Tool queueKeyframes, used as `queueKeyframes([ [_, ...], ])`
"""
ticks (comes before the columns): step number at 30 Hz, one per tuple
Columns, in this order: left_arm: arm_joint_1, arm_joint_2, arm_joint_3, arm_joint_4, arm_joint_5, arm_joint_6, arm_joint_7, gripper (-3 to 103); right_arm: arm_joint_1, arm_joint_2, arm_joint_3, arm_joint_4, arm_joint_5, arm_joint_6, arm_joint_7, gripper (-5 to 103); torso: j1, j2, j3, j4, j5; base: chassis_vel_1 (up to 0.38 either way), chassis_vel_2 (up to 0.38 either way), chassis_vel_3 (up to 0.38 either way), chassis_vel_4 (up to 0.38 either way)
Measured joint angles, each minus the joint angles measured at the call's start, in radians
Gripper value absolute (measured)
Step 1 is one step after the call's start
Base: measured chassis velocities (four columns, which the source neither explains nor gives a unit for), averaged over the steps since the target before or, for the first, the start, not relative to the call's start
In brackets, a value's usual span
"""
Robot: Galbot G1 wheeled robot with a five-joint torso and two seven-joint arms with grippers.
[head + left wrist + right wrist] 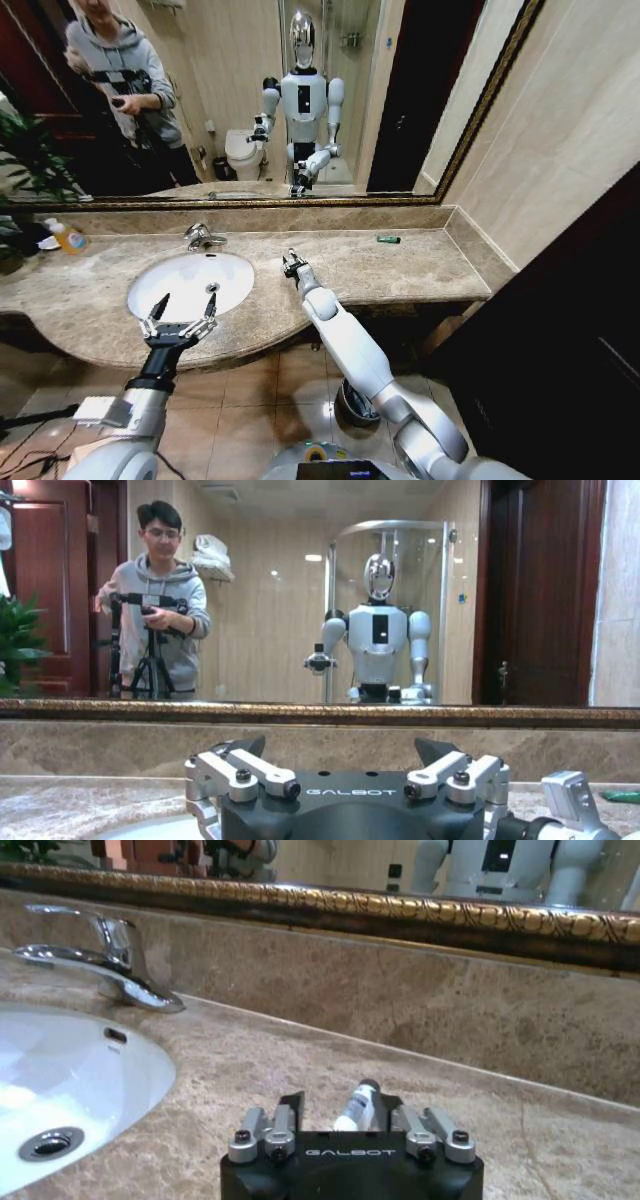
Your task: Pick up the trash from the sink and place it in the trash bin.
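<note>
Reaching over the brown marble countertop (400,262), just beside the white oval sink (190,283): right gripper (352,1119), fingers opening around a small white tube (357,1108) with a dark tip. Hovering above the sink's near rim: left gripper (180,311), fingers spread wide apart, holding nothing. Lying far along the countertop near the wall: small green tube (388,239). Standing on the floor beneath the right arm: dark trash bin (356,405).
</note>
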Motion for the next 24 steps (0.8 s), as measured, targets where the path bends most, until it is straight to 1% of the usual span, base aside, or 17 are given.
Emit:
queueKeyframes([
  [3,0.0,0.0,0.0,0.0,0.0,0.0,0.0,100,0.0,0.0,0.006,-0.016,-0.003,0.008,-0.009,61,0.0,0.0,0.0,0.0,0.0,0.0,0.0,0.0,0.0],
  [5,0.0,0.0,0.0,0.0,0.0,0.0,0.0,100,0.0,0.0,0.007,-0.02,-0.003,0.009,-0.01,61,0.0,0.0,0.0,0.0,0.0,0.0,0.0,0.0,0.0],
  [6,0.0,0.0,0.0,0.0,0.0,0.0,0.0,100,0.001,0.0,0.008,-0.028,-0.006,0.013,-0.014,71,0.0,0.0,0.0,0.0,0.0,0.0,0.0,0.0,0.0],
  [7,0.0,0.0,0.0,0.0,0.0,0.0,0.0,100,0.002,0.0,0.008,-0.033,-0.008,0.017,-0.019,71,0.0,0.0,0.0,0.0,0.0,0.0,0.0,0.0,0.0],
  [8,0.0,0.0,0.0,0.0,0.0,0.0,0.0,100,0.003,0.0,0.008,-0.037,-0.009,0.02,-0.023,77,0.0,0.0,0.0,0.0,0.0,0.0,0.0,0.0,0.0],
  [9,0.0,0.0,0.0,0.0,0.0,0.0,0.0,100,0.003,0.0,0.008,-0.037,-0.009,0.02,-0.023,77,0.0,0.0,0.0,0.0,0.0,0.0,0.0,0.0,0.0],
  [10,0.0,0.0,0.0,0.0,0.0,0.0,0.0,100,0.003,0.0,0.007,-0.04,-0.01,0.022,-0.026,79,0.0,0.0,0.0,0.0,0.0,0.0,0.0,0.0,0.0],
  [12,0.0,0.0,0.0,0.0,0.0,0.0,0.0,100,0.003,0.0,0.01,-0.054,-0.013,0.029,-0.031,71,0.0,0.0,0.0,0.0,0.0,0.0,0.0,0.0,0.0],
  [14,0.0,0.0,0.0,0.0,0.0,0.0,0.0,100,0.003,0.0,0.012,-0.056,-0.013,0.03,-0.032,71,0.0,0.0,0.0,0.0,0.0,0.0,0.0,0.0,0.0],
  [15,0.0,0.0,0.0,0.0,0.0,0.0,0.0,100,0.003,0.0,0.013,-0.057,-0.013,0.032,-0.033,63,0.0,0.0,0.0,0.0,0.0,0.0,0.0,0.0,0.0],
  [17,0.0,0.0,0.0,0.0,0.0,0.0,0.0,100,0.003,0.0,0.013,-0.057,-0.012,0.033,-0.033,63,0.0,0.0,0.0,0.0,0.0,0.0,0.0,0.0,0.0],
  [19,0.0,0.0,0.0,0.0,0.0,0.0,0.0,100,0.004,0.0,0.013,-0.057,-0.009,0.035,-0.035,55,0.0,0.0,0.0,0.0,0.0,0.0,0.0,0.0,0.0],
  [20,0.0,0.0,0.0,0.0,0.0,0.0,0.0,100,0.005,0.0,0.013,-0.058,-0.008,0.036,-0.037,55,0.0,0.0,0.0,0.0,0.0,0.0,0.0,0.0,0.0],
  [21,0.0,0.0,0.0,0.0,0.0,0.0,0.0,100,0.007,0.0,0.013,-0.06,-0.006,0.038,-0.039,47,0.0,0.0,0.0,0.0,0.0,0.0,0.0,0.0,0.0],
  [23,0.0,0.0,0.0,0.0,0.0,0.0,0.0,100,0.007,0.0,0.013,-0.062,-0.006,0.04,-0.041,47,0.0,0.0,0.0,0.0,0.0,0.0,0.0,0.0,0.0],
  [24,0.0,0.0,0.0,0.0,0.0,0.0,0.0,100,0.007,0.0,0.014,-0.064,-0.006,0.04,-0.041,43,0.0,0.0,0.0,0.0,0.0,0.0,0.0,0.0,0.0],
])
